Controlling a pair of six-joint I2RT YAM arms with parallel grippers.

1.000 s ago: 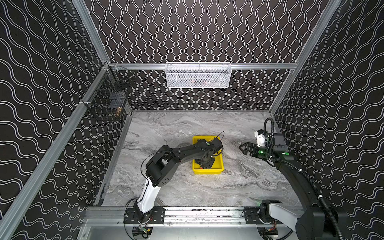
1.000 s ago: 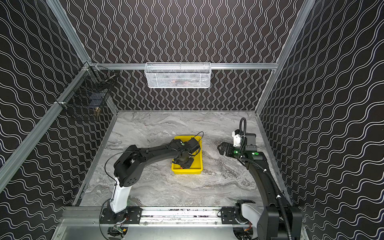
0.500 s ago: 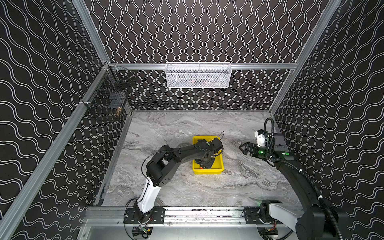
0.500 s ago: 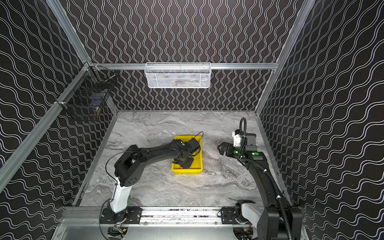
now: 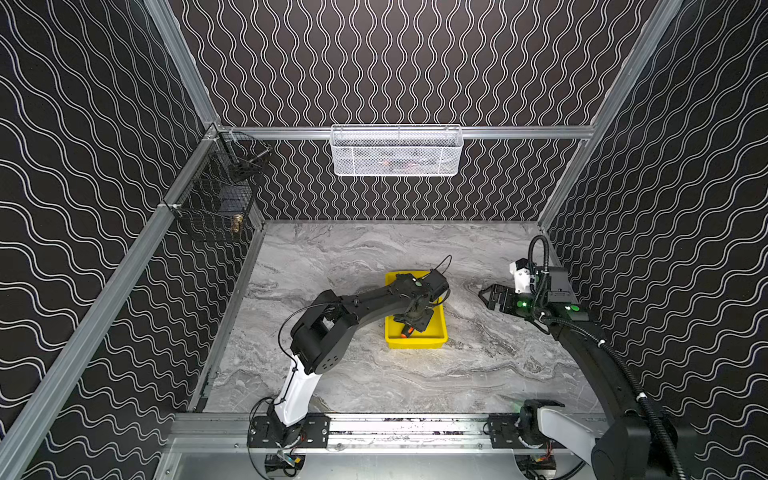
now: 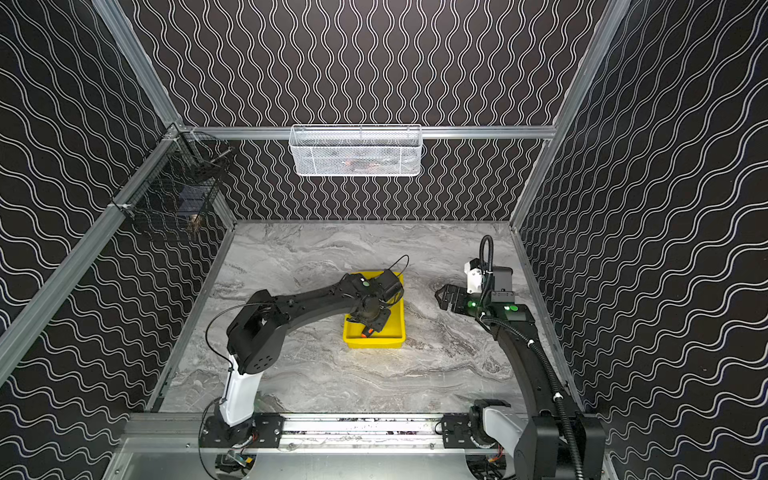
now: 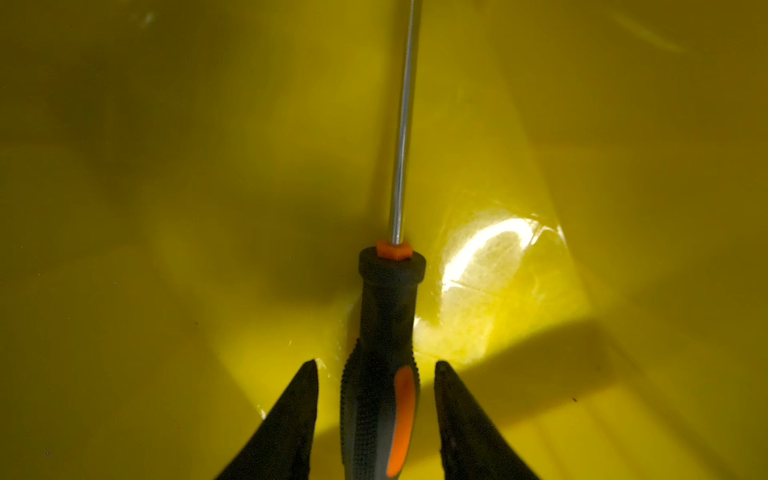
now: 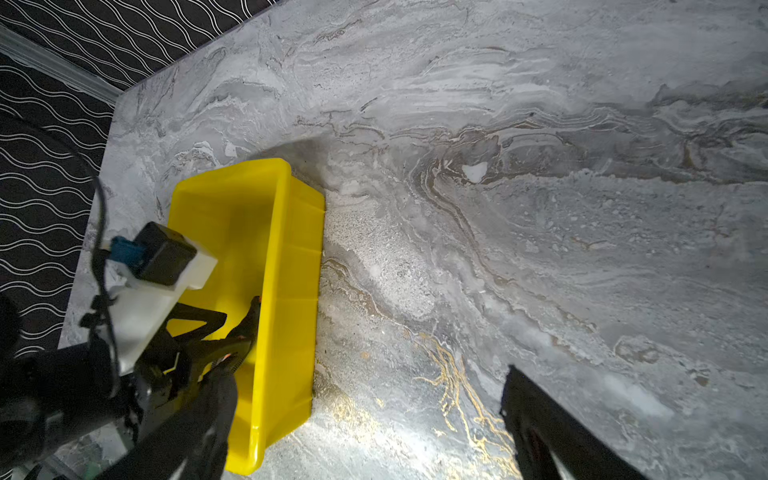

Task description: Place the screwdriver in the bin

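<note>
Two end effectors were inspected, and both stand open. The left end effector (image 7: 375,363) has its jaws apart on either side of the screwdriver (image 7: 388,299), with a visible gap between each fingertip and the handle, so nothing is grasped. The screwdriver lies flat on the floor of the bin (image 7: 166,208), its handle between those jaws and its shaft running straight ahead of the fingertips. The right end effector (image 8: 365,372) hangs over bare counter (image 8: 498,249) with its jaws wide and empty, and the bin is off to its side, apart from it. In my judgement the placement step is at its close: the tool is inside the bin and free of the grip. The next move calls for a straight lift of the left end effector out of the bin, with the jaws kept clear of the handle so that the tool is not dragged or tipped against the wall. On coverage, the left wrist view alone shows the gaps at the jaws and part of the shaft. In both top views the arm covers most of the tool, leaving only an orange end (image 5: 406,331) showing beside the left end effector. The right wrist view adds the bin's outer wall resting flat on the counter, but I cannot pick out the screwdriver there with certainty.
</note>
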